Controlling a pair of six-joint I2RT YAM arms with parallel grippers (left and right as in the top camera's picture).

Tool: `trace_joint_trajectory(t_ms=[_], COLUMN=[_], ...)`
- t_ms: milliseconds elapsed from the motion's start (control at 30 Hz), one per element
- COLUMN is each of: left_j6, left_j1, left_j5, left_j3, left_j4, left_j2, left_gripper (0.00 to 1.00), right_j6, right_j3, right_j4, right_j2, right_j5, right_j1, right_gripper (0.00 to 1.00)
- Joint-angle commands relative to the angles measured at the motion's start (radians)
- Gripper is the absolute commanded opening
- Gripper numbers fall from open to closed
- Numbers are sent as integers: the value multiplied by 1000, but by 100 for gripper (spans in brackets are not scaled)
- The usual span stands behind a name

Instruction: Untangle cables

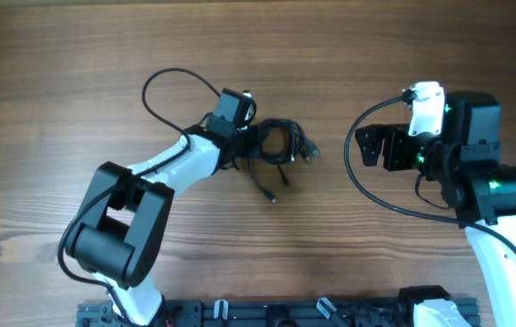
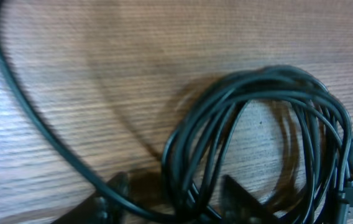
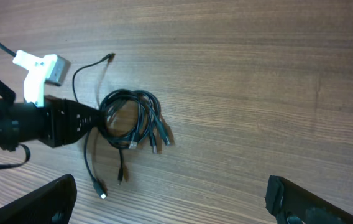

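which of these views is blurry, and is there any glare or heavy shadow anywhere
Left wrist: soft and smeared at the left, the coiled cables clear-edged, the left gripper only dark shapes at the bottom. Overhead: sharp, evenly lit, no glare, faint shadows. Right wrist: table crisp, the right gripper dark and out of focus in the lower corners.
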Motion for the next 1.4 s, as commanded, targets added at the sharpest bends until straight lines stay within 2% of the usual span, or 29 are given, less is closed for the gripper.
trace_joint_trajectory(t_ms=[0,133,200,400,600,733,833,933,1000,1100,1167,1200,1233,1367], left_j6=[-7,-8,-7,-7,-6,-3,-3,-3,-3,-4,-13,-23,-40,-98], left_j1=[-26,-14,0,32,33,35,56,82,99,111,109,109,109,109], left_j5=[-14,-1,51,239,435,530,599,725,685,505,345,317,298,288], left_j3=[5,5,5,5,5,5,5,5,5,5,5,5,5,-8], left_j4=[-23,-141,-191,-196,-183,-143,-127,-105,-125,-220,-325,-358,-386,-466], left_j2=[-1,-114,-234,-483,-533,-534,-537,-537,-537,-537,-526,-517,-506,-429], left_gripper=[4,4,4,4,4,4,4,4,4,4,6,22,33,28], right_j6=[14,16,21,14,14,14,14,14,14,26,83,119,143,172], right_j3=[21,21,19,19,19,19,19,19,19,19,19,19,19,19], right_j4=[14,21,21,40,143,208,212,211,212,209,199,192,189,188], right_j2=[3,13,31,127,237,304,343,371,384,388,388,388,388,388], right_j5=[-19,-17,-47,-228,-365,-379,-387,-416,-415,-340,-232,-177,-145,-112], right_j1=[-4,-4,-4,21,90,123,126,126,126,126,126,126,126,126], right_gripper=[100,100,100,99,99,98,88,87,88,88,91,91,91,92])
